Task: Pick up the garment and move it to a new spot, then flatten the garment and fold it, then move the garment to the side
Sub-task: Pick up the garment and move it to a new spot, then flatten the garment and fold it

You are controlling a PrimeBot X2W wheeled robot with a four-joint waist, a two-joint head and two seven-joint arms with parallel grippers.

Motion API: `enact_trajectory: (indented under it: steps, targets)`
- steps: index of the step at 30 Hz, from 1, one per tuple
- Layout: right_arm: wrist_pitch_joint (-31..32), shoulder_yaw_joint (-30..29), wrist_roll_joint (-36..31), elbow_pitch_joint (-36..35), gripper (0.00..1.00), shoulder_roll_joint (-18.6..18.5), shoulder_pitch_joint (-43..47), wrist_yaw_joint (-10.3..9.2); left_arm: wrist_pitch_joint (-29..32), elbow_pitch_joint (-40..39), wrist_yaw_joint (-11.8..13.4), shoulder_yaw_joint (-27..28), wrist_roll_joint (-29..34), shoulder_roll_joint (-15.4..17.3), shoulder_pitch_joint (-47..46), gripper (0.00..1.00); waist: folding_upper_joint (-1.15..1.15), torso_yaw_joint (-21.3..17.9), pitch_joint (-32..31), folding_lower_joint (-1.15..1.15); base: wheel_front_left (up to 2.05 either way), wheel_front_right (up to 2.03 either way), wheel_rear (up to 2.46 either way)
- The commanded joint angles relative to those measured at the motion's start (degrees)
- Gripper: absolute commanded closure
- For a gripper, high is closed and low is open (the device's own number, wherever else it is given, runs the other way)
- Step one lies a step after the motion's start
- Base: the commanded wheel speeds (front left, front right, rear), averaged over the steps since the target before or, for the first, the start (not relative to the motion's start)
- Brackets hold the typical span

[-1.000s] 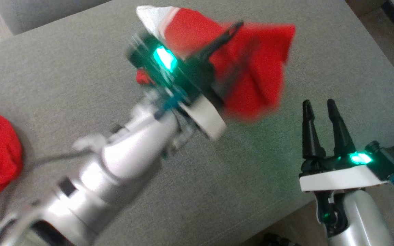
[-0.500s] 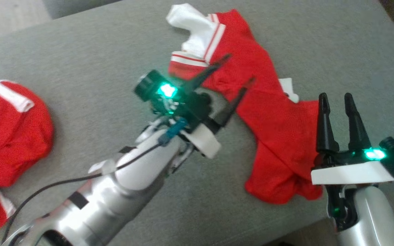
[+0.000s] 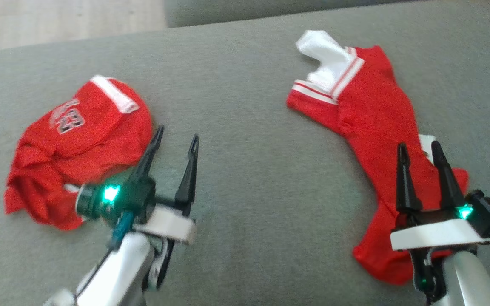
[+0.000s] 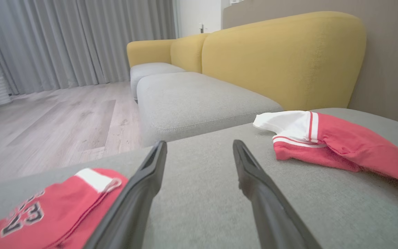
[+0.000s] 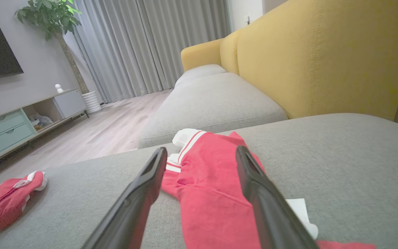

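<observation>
Now that the left gripper (image 3: 177, 132) has released it, the garment (image 3: 372, 114) lies crumpled by the right gripper (image 3: 419, 145); all fingers apart, flattening next.

- Garment (image 3: 372, 123): red, white sleeve edged with red-and-white stripes.
- Second garment (image 3: 83, 140): red, white band, black-and-white numerals.
- Seat cushion (image 3: 245, 178): grey weave.
- Sofa back (image 4: 282, 58): mustard yellow.

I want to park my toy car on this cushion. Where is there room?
The widest bare patch of the grey fabric cushion lies in the middle, between the crumpled red numbered jersey and the long red garment with white striped trim. The right side is crowded: that garment sprawls there below the right claw.
</observation>
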Motion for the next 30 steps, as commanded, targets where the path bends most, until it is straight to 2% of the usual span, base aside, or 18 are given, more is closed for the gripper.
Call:
enact_trajectory:
  steps: [1,4,8,12,17,19,26,27,28,29,30]
  targets:
    - [-0.62,1.08,-0.66,-1.45,0.00,-0.31,-0.59,-0.04,-0.53,-2.82,0.53,3.40,-0.31,0.77,0.47,0.00,0.00,3.04,-1.62,0.01,0.00,0.00,0.00]
    - [-0.62,0.28,-1.99,-0.94,0.00,-0.31,-0.51,-0.04,-0.53,-4.97,0.21,5.26,0.23,-0.82,4.44,0.00,0.00,5.36,-1.63,0.01,0.00,0.00,0.00]
    - [-0.62,0.35,-7.40,-1.69,0.00,-0.31,-2.37,-0.04,-0.54,-5.51,-1.75,6.36,2.06,-2.76,4.68,0.00,0.00,8.08,-0.34,0.01,0.00,0.00,0.00]
    - [3.21,1.91,-14.12,2.63,0.00,-0.31,-8.59,-0.04,-0.54,-5.11,-3.80,7.47,4.21,-4.86,2.78,0.00,0.00,10.74,2.51,0.01,0.00,0.00,0.00]
    - [10.75,1.98,-21.14,11.44,0.00,-0.31,-17.21,-0.04,-0.54,-4.11,-5.55,8.41,5.70,-6.75,2.46,0.00,0.00,12.60,4.97,0.01,0.00,0.00,0.00]
    - [14.43,0.62,-24.86,17.47,0.00,-0.31,-21.70,-0.04,-0.54,-3.50,-6.54,8.92,6.62,-7.94,2.39,0.00,0.00,13.70,5.87,0.01,0.00,0.00,0.00]
    - [18.51,-3.24,-29.08,28.87,0.00,-0.40,-28.63,-0.04,-0.54,-2.66,-8.33,10.71,8.46,-9.80,2.46,0.00,0.00,15.26,7.01,0.01,0.00,0.00,0.00]
    - [18.40,-3.69,-29.51,30.01,0.05,-0.40,-29.28,-0.04,-0.54,-2.58,-8.54,10.95,8.71,-10.00,2.52,0.00,0.00,15.38,7.10,0.01,0.00,0.00,0.00]
    - [18.11,-4.20,-29.86,31.04,0.61,-0.40,-29.87,-0.04,-0.54,-2.53,-8.75,11.19,8.96,-10.18,2.58,0.00,0.00,15.47,7.17,0.01,0.00,0.00,0.00]
    - [17.61,-4.71,-30.43,31.90,1.00,-0.42,-30.40,-0.04,-0.54,-2.49,-8.95,11.43,9.19,-10.34,2.63,0.00,0.00,15.52,7.26,0.01,0.00,0.00,0.00]
    - [17.61,-4.71,-30.43,31.90,1.00,-0.42,-30.40,-0.04,-0.54,-2.49,-8.95,11.43,9.19,-10.34,2.63,0.00,0.00,15.52,7.26,0.01,0.00,0.00,0.00]
